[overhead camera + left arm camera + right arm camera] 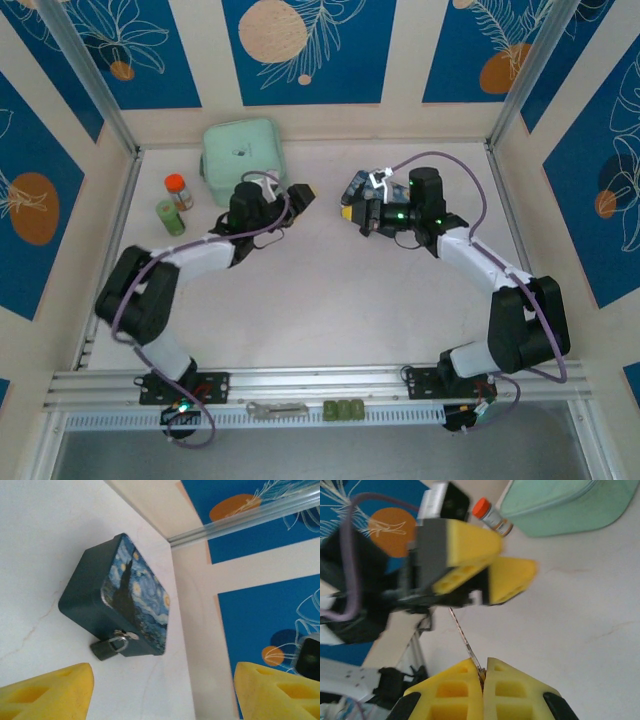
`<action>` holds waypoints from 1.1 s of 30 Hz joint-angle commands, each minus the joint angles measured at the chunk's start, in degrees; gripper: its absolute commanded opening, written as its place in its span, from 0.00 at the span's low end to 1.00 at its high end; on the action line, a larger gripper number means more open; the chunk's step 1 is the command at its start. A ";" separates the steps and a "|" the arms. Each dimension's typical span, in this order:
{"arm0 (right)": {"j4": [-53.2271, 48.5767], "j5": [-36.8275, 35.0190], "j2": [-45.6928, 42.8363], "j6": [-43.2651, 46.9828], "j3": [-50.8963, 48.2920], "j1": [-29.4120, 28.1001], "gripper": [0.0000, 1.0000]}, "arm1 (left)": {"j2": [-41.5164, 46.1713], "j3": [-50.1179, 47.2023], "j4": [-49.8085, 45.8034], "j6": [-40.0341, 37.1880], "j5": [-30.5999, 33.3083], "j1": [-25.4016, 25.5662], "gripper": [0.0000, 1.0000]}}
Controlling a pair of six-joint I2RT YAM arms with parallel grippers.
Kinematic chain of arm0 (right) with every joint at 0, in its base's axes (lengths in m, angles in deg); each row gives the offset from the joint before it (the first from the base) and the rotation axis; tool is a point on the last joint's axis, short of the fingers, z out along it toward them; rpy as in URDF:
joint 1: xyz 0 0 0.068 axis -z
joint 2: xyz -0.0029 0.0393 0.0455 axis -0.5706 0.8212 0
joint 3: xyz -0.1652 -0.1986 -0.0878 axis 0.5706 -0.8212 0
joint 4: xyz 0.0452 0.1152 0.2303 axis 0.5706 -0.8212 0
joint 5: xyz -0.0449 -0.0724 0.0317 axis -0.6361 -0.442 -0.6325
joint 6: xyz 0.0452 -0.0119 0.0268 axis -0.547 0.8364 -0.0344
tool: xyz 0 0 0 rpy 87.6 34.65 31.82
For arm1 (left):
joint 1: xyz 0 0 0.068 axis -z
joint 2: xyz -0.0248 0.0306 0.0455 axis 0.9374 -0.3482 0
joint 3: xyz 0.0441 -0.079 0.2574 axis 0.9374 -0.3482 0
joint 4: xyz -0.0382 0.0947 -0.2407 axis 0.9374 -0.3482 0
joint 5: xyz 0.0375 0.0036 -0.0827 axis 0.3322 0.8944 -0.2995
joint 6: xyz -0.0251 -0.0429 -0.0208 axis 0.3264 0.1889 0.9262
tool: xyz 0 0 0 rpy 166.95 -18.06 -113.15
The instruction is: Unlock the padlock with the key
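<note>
From above, the left gripper (303,193) and the right gripper (347,212) face each other near the middle of the white table (330,300), close together but apart. A dark tin box (356,186) sits just behind the right gripper's tips. A mint-green zip case (240,150) lies by the back wall, just behind the left arm's wrist. To its left stand an orange-capped bottle (178,190) and, nearer, a small green bottle (170,217).

In the left wrist view, the two yellow fingers (55,692) sit in the bottom corners, spread wide with nothing between them. Ahead of them the tin box lies flat on the table, its lid painted with a blue and yellow night sky. The padlock (106,650), small and dark, hangs from the clasp on the box's near edge. Its silvery shackle (120,641) passes through the clasp, and its body rests on the table beside the box wall. Nothing lies between these fingers and the lock.

In the right wrist view, this gripper's yellow fingers are pressed together on the key (465,637). The key appears edge-on as a thin strip slanting up and left from the fingertips. Straight beyond it is the left gripper, blurred, its two yellow fingers apart. Behind are the orange-capped bottle and a corner of the mint-green zip case.
</note>
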 commanded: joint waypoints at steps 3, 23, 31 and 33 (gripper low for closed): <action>-7.22 3.80 -3.93 2.48 -0.79 2.03 0.00 | -12.22 3.24 15.23 -3.41 -4.35 1.53 0.71; -12.06 -4.25 -10.48 1.88 -6.64 12.26 0.00 | -30.65 21.72 3.16 -23.37 -6.47 9.75 0.62; -10.79 -3.80 -10.54 1.35 -7.05 12.46 0.00 | -34.96 27.76 -3.16 -27.55 -5.02 11.03 0.62; -10.39 -3.78 -10.40 1.13 -7.21 12.53 0.00 | -36.11 28.82 -3.76 -27.34 -5.62 11.49 0.62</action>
